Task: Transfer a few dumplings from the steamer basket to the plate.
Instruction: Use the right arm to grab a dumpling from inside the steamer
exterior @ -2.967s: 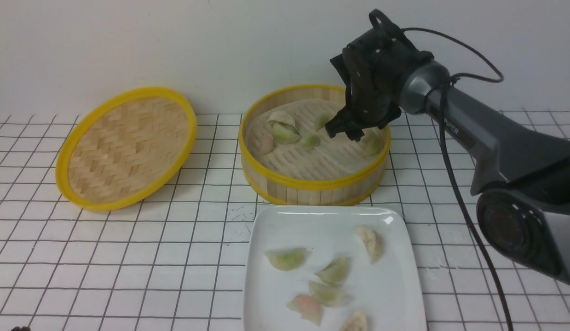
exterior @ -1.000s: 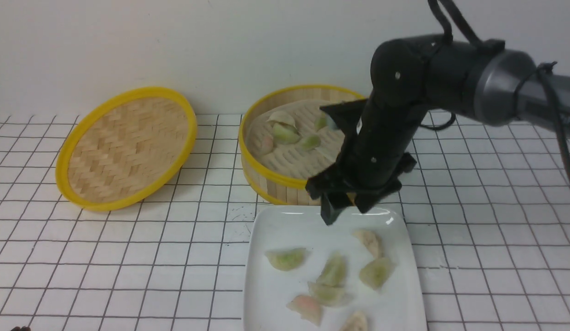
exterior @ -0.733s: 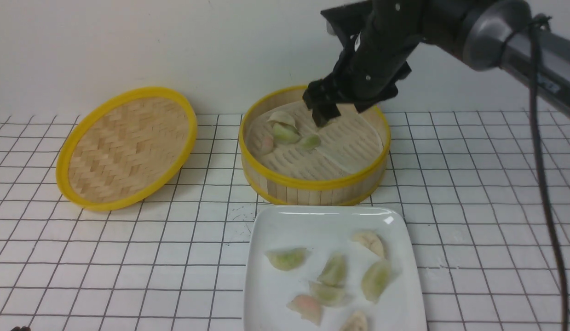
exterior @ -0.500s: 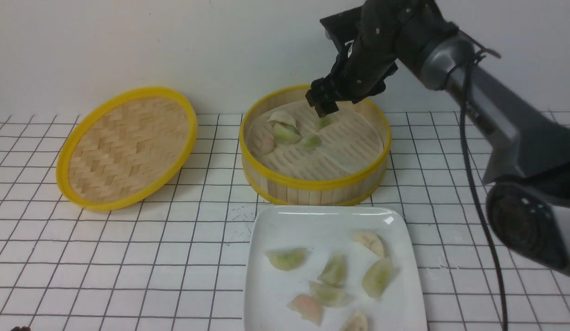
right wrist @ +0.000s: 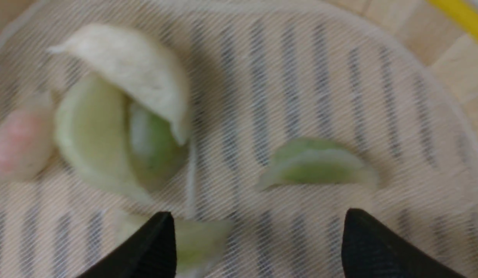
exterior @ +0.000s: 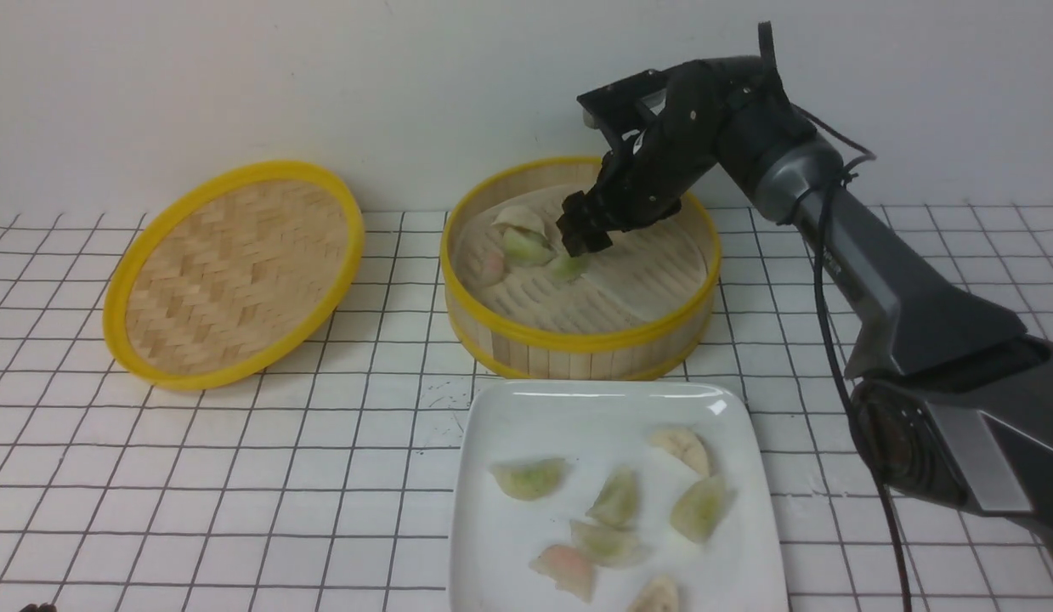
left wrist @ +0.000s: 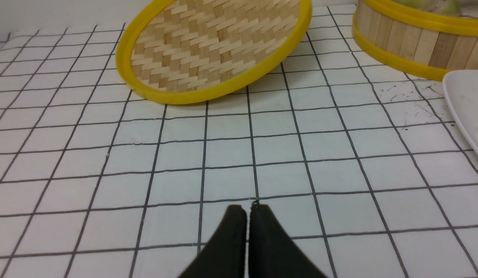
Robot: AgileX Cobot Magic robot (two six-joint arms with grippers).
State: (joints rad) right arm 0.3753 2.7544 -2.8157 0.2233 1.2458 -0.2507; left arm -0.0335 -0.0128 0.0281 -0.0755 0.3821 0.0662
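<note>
right gripper [exterior: 584, 240] back from plate [exterior: 577, 399] over steamer basket [exterior: 577, 342], open, empty | plate gained a dumpling [exterior: 700, 508], seven now | next: another pick | left gripper [left wrist: 247, 210] closed

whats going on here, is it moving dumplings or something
Yes, the right arm is moving dumplings. Its tool is open and lowered inside the steamer basket, just above the dumplings lying there, with nothing gripped yet. Seven dumplings lie on the white plate in front of the basket. The left tool is shut over the gridded tabletop, well in front of the woven lid.
</note>
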